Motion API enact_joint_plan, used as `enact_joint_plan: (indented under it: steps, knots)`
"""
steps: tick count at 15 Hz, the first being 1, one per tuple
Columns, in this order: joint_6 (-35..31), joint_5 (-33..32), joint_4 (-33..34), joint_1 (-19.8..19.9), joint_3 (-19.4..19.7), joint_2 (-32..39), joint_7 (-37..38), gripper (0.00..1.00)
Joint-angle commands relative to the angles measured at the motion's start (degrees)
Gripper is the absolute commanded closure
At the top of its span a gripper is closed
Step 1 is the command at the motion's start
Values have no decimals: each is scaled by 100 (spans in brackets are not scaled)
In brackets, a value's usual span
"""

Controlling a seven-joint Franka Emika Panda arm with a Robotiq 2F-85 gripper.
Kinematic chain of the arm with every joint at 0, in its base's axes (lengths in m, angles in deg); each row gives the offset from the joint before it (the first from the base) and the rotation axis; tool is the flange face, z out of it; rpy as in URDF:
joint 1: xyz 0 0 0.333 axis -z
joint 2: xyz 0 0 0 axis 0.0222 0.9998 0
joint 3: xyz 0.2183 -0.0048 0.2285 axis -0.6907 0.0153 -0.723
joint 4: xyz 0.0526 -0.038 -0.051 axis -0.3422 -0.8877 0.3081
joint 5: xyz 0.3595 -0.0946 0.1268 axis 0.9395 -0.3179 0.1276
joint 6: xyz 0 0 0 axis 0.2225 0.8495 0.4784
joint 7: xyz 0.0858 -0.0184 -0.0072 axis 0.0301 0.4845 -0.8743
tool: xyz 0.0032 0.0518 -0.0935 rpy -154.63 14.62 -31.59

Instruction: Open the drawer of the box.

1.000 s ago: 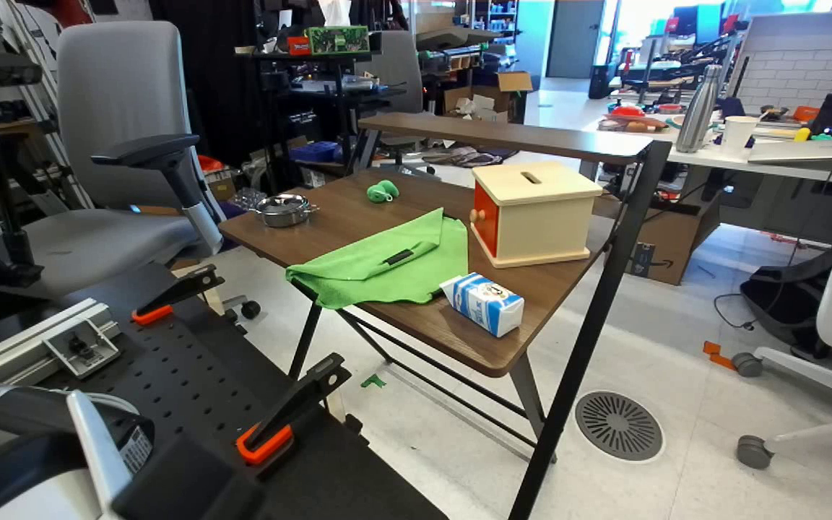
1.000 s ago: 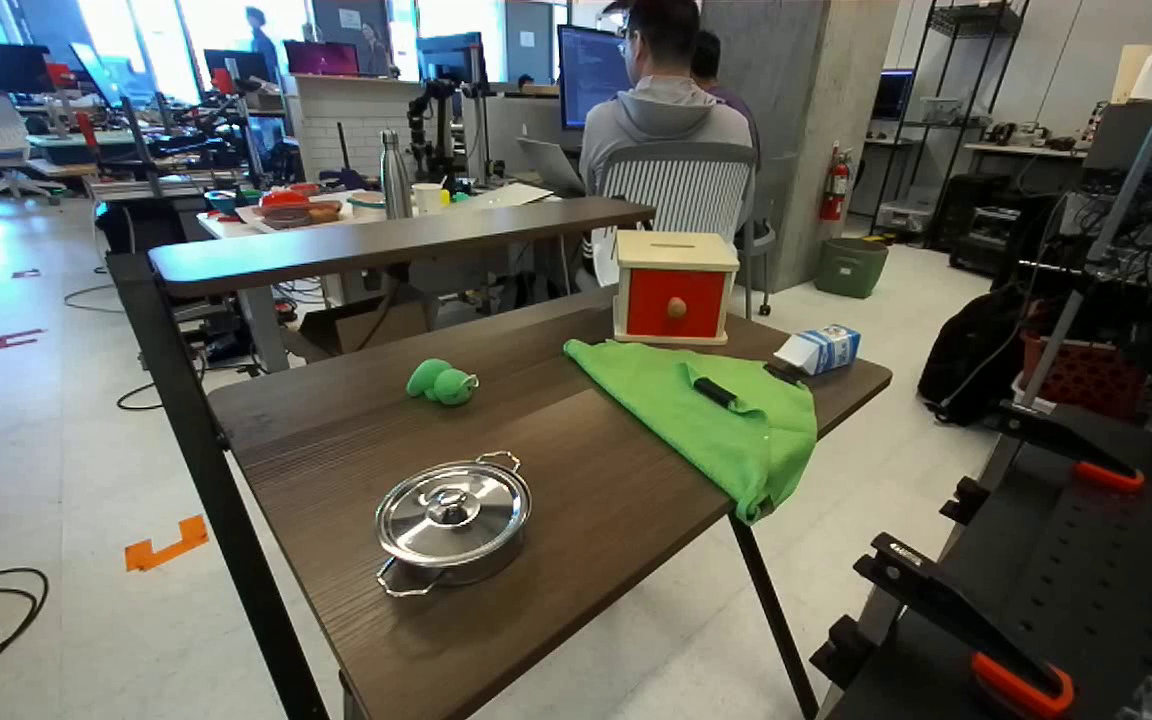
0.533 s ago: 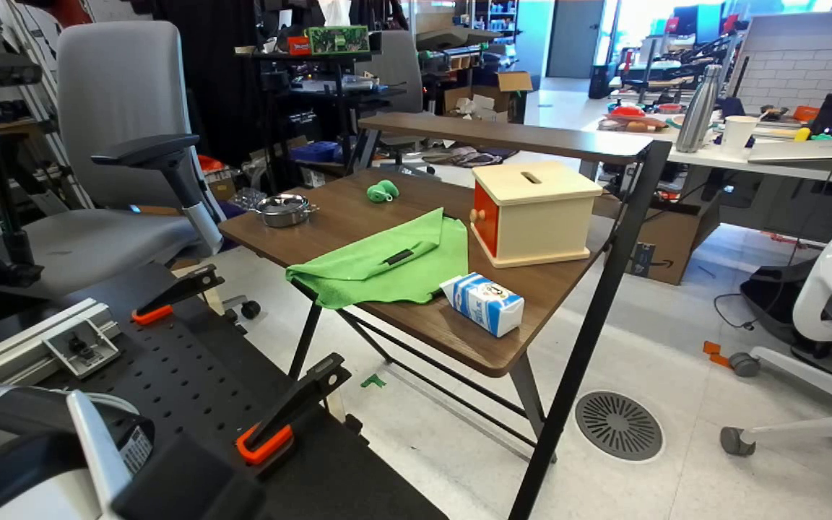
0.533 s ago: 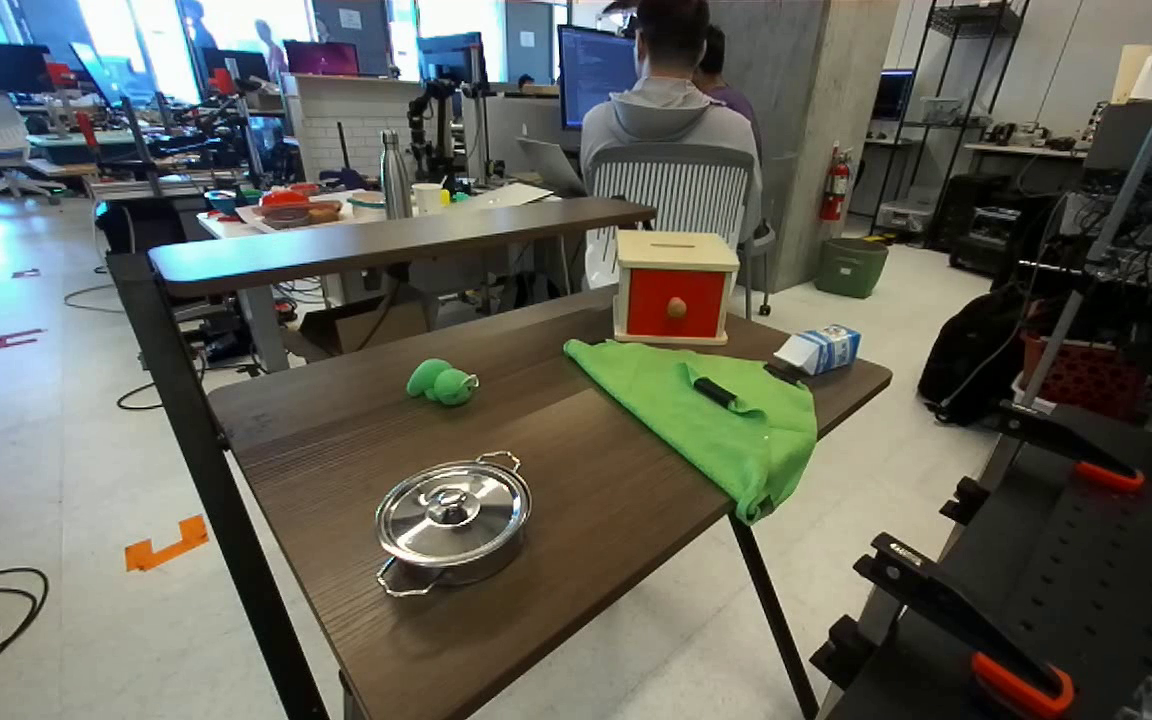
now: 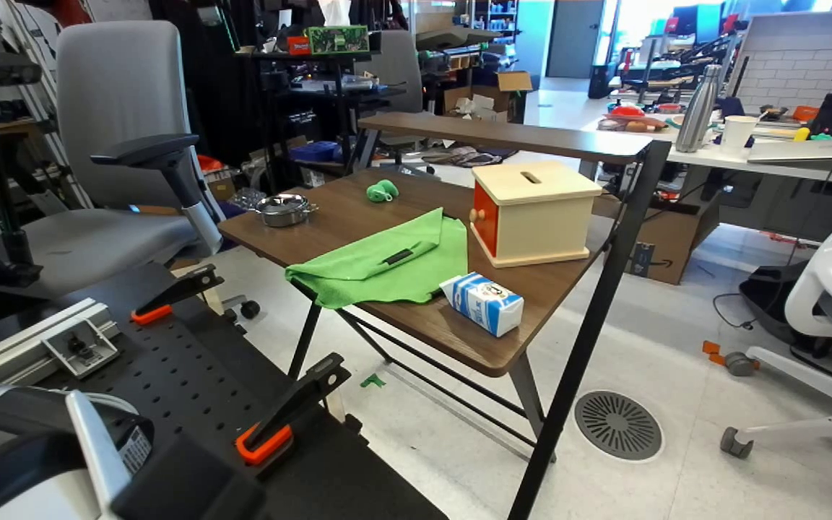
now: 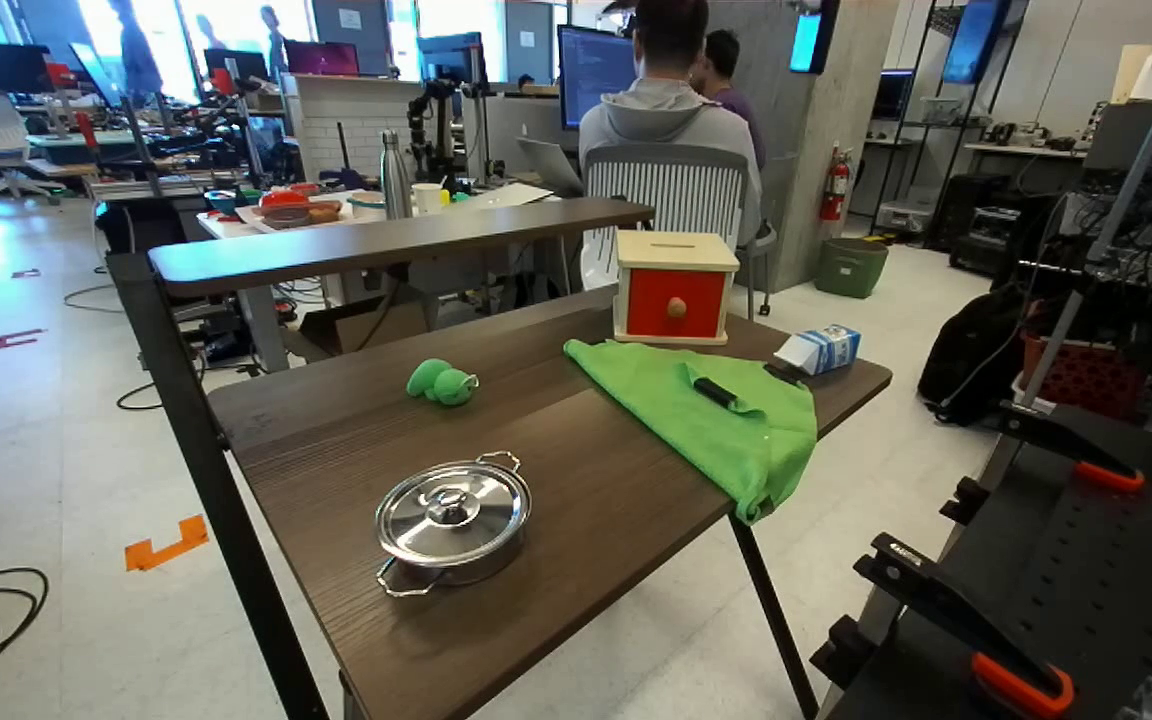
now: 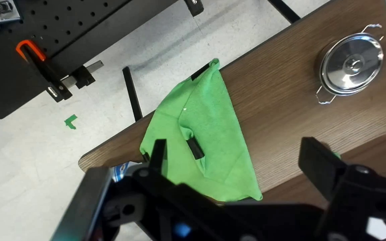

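The tan wooden box stands on the brown table and shows in both exterior views. Its orange-red front with a round wooden knob faces the pot side. The front sits flush in the box. The drawer's tan tray is hidden; no pulled-out tray shows. In the wrist view the box does not show. My gripper is open and empty, with its fingers wide apart, high above the green cloth. In an exterior view its fingertips reach in at the top edge, above and apart from the box.
A green cloth lies in front of the box, hanging over the table edge. A blue-and-white carton lies beside it. A steel pot and a green toy stand farther off. A raised shelf runs along the table's back.
My gripper's fingers have come into view at the top of the exterior views. The white chair at the right has shifted left. The box and the other tabletop things have not moved.
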Motion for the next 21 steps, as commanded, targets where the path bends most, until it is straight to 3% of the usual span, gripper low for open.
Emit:
enact_joint_plan:
  steps: [1, 11, 21]
  knots:
    - [-272, -302, 261, 74, 240, 628, 289, 0]
    - [-444, -746, 1076, -97, 975, 2348, 845, 0]
    - [-1002, -1013, 1832, -642, 1631, 3600, 1373, 0]
